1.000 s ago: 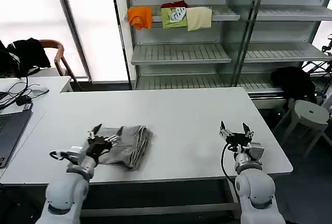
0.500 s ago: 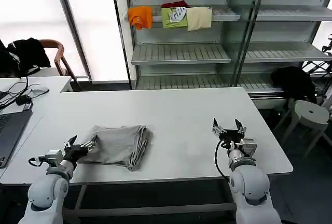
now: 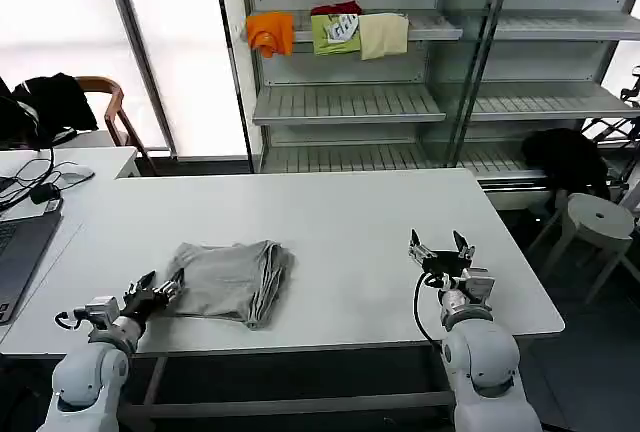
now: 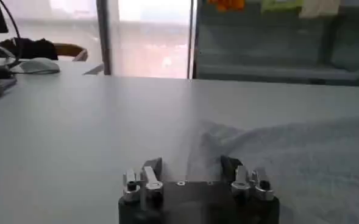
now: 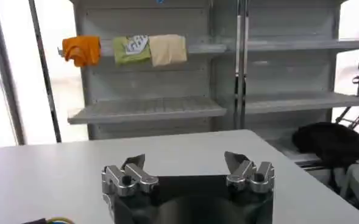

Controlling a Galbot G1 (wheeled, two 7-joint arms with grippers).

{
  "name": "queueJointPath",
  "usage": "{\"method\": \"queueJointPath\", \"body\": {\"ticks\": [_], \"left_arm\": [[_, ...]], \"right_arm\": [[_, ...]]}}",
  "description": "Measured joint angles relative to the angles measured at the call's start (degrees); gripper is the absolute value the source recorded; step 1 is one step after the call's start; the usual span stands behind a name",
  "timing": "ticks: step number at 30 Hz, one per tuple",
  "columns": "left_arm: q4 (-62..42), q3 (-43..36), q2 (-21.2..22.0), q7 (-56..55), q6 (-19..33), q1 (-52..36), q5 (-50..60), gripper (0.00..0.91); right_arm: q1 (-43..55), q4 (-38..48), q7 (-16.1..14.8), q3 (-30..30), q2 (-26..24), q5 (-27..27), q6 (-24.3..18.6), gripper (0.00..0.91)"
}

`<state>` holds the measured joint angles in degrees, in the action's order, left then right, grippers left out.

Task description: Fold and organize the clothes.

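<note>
One light grey shirt (image 3: 228,280) lies folded into a rough rectangle on the white table (image 3: 350,212), left of centre near the front edge. My left gripper (image 3: 155,290) sits low at the shirt's near-left corner, open, nothing between its fingers. In the left wrist view the grey shirt (image 4: 289,161) spreads just ahead of the open left gripper (image 4: 190,164). My right gripper (image 3: 440,250) hovers open over bare table at the front right, well away from the shirt. The right wrist view shows the right gripper (image 5: 184,160) holding nothing.
Orange (image 3: 270,32), green (image 3: 336,32) and cream (image 3: 383,35) folded garments sit on a shelf behind the table. A laptop (image 3: 18,252) and cables lie at the far left. A white stool (image 3: 598,220) and a black heap (image 3: 565,157) are to the right.
My left gripper has pulled back off the shirt toward the table's front-left edge and now rests open at its corner. The right gripper shifted slightly left. The shirt stays put.
</note>
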<state>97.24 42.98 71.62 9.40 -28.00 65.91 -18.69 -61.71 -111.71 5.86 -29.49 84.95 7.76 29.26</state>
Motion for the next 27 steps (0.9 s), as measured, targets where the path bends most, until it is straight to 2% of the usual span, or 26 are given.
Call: {"method": "queueJointPath", "body": {"ticks": [11,19,27], "left_arm": [[1.2,-0.6,0.6,2.8,0.5,1.3,1.3,0.02],[1.1,-0.2,1.2,3.4,2.9,1.0,2.2,0.01],[1.8,4.9,-1.8,4.0,6.6,-0.5,6.2,0.01]], "right_arm": [[-0.1,0.0,0.5,-0.3,-0.1,0.0,0.0,0.907],[-0.1,-0.1,0.7,-0.6,-0.4,0.0,0.0,0.907],[0.5,0.6,0.6,-0.5,-0.5,0.4,-0.3,0.907]]}}
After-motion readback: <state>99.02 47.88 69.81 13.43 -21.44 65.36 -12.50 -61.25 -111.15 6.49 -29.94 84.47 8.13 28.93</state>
